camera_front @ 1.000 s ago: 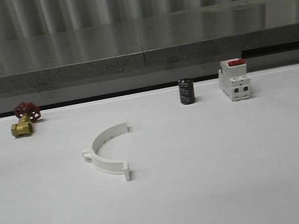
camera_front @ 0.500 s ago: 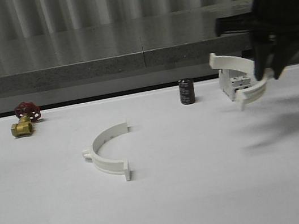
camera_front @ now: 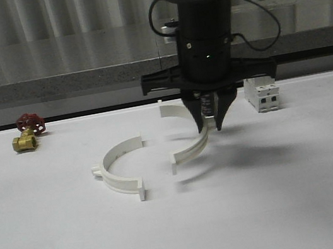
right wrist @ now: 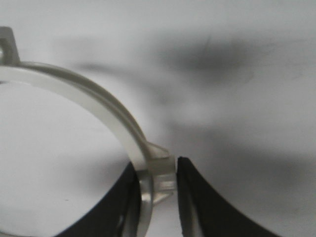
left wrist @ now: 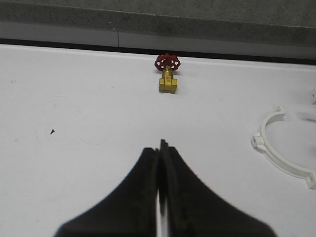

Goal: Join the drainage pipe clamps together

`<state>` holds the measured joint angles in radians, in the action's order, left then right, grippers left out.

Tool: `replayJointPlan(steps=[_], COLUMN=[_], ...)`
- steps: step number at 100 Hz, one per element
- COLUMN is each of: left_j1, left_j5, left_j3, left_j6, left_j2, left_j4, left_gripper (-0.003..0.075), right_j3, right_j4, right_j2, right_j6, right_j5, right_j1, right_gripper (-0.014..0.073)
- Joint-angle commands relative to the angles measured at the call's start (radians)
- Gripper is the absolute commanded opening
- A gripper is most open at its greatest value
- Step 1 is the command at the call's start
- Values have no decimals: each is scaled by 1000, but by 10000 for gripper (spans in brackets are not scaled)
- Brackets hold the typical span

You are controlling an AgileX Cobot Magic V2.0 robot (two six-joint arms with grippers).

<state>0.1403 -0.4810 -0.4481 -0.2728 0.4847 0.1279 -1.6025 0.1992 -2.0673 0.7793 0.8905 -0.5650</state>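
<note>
White table (camera_front: 59, 245), matte, evenly lit with soft shadows. Behind its far edge runs a grey speckled ledge (camera_front: 57, 84) with a glossy top. Back wall (camera_front: 70, 9): grey vertical ribbed panels.

Right arm (camera_front: 204, 22): matte black, cylindrical housing, with a flat black crossbar at the wrist. Black cables looped out from both sides of the housing. One small green light showed on the body. Right gripper (camera_front: 211, 120): two tapered black fingers. Left gripper (left wrist: 159, 197): black, curved fingers narrowing to thin tips.
</note>
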Motion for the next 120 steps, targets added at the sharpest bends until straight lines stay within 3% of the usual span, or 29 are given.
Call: replayJointPlan(steps=[1, 120], left_j1=[0, 0], left_j5=[74, 74], left_j3=[-28, -28], left_j6=[0, 0], left_j2=[2, 2], left_j4=[-3, -3], left_gripper=[-20, -20], right_j3=[-59, -105], right_j4=[28, 35], right_j2=[31, -22], right_j6=[13, 87], right_j5=[7, 21], right_j1=[-17, -48], right_gripper=[-46, -46])
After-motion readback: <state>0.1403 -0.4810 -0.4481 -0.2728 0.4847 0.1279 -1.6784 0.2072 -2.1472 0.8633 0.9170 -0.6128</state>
